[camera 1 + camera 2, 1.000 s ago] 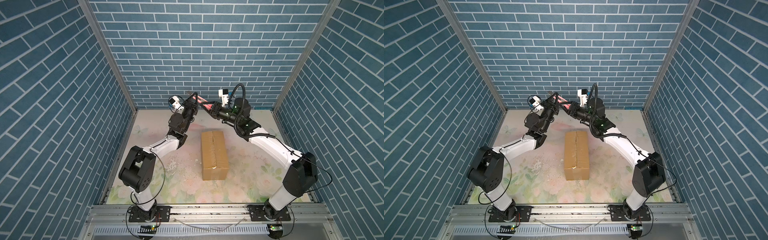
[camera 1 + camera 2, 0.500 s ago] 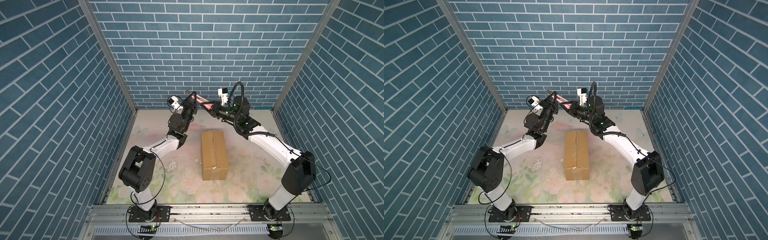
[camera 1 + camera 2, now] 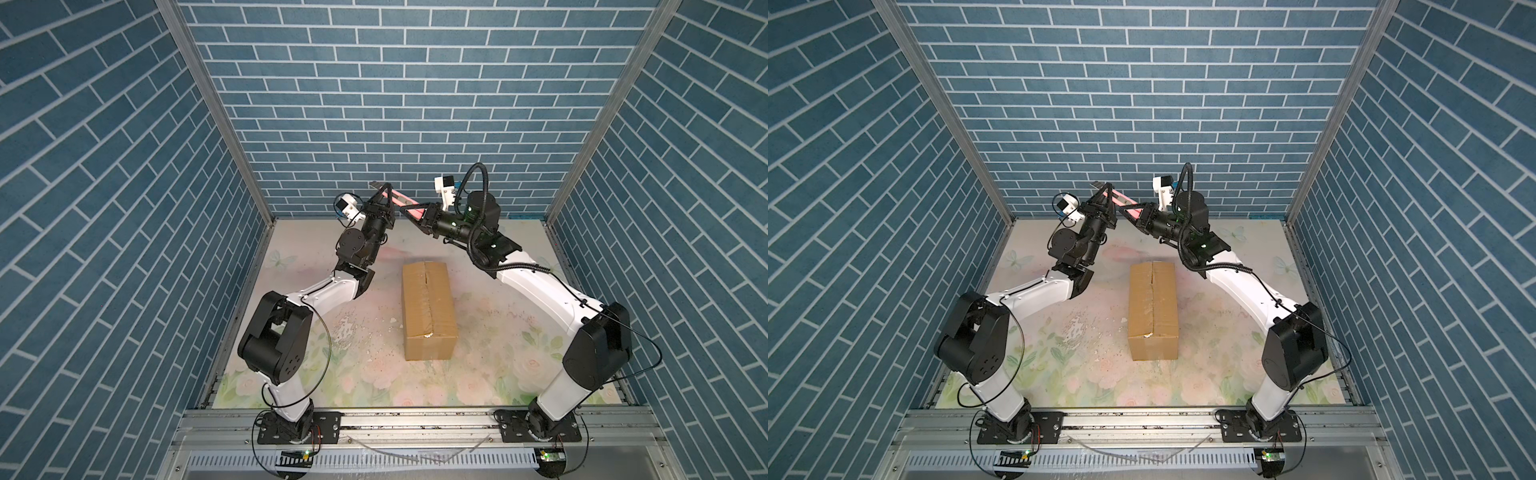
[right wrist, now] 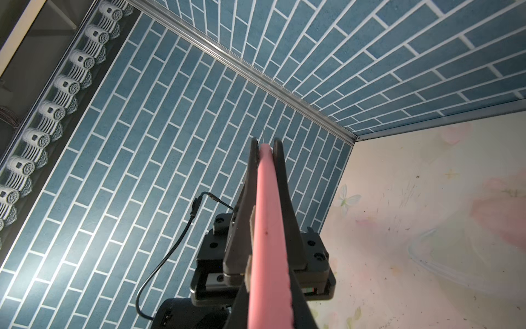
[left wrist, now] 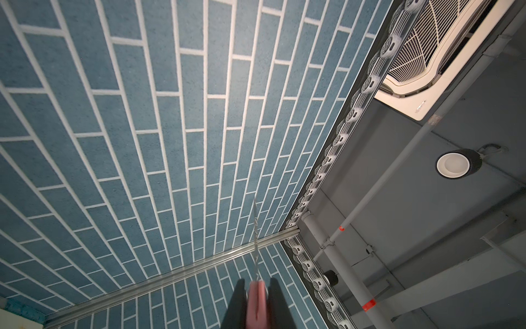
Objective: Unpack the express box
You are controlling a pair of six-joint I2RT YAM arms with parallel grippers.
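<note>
The express box [image 3: 428, 309] [image 3: 1153, 309], a closed brown carton with a lengthwise seam, lies on the floral mat in both top views. High above its far end both grippers meet on a pink knife [image 3: 405, 203] [image 3: 1124, 202]. My left gripper [image 3: 384, 192] [image 3: 1106, 192] [image 5: 256, 280] points upward and is shut on the pink knife [image 5: 257, 302], whose thin blade [image 5: 255, 228] sticks out past the fingers. My right gripper [image 3: 412, 210] [image 3: 1130, 212] [image 4: 270, 290] is shut on the other end of the pink knife [image 4: 267, 228], with both jaws against it.
Blue brick walls [image 3: 124, 208] close in the left, back and right sides. White crumbs [image 3: 347, 328] lie on the mat left of the box. A metal rail [image 3: 415, 419] with both arm bases runs along the front edge.
My right gripper's jaws have closed in on the pink knife's handle. My left gripper stays shut on the knife, and both arms have hardly moved.
</note>
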